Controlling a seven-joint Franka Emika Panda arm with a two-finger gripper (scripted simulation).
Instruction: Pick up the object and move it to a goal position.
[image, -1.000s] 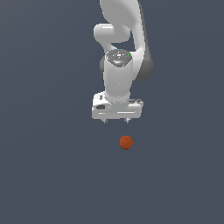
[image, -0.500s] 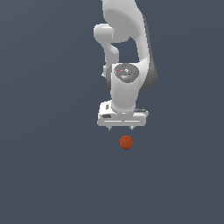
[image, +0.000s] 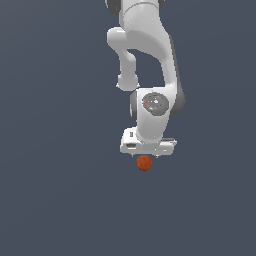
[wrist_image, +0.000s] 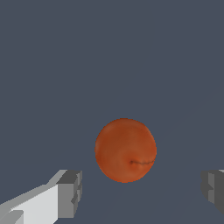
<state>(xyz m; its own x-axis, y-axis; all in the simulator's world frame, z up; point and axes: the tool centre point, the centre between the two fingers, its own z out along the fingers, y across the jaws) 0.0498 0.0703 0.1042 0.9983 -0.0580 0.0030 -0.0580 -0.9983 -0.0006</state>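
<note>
The surface (image: 55, 200) is a flat, even slate-grey plane that fills both views edge to edge, with no seam, wall or horizon to mark where the floor ends and a room begins. In the exterior view the white arm (image: 145, 55) comes down from the upper edge, bends through a rounded elbow and ends in a wrist with a grey disc on its side, below which sits the wide white hand of the gripper (image: 148, 156). Directly under that hand, touching its lower edge in this view, lies the orange-red sphere (image: 144, 163), far narrower than the hand above it; from this angle the fingertips themselves are not clearly visible, so whether the ball rests on the ground or how much clearance there is cannot be told here. The wrist view settles the fingers: the sphere (wrist_image: 125, 149) shows with a faint mottling and a small dark crease on its skin, and one grey-tipped finger (wrist_image: 70, 192) stands on one side of it while the other finger pad (wrist_image: 213, 190) stands on the opposite side at the frame's edge. The fingers are spread wide, with clear grey gaps between each pad and the ball, so nothing is being pinched or touched by them.
</note>
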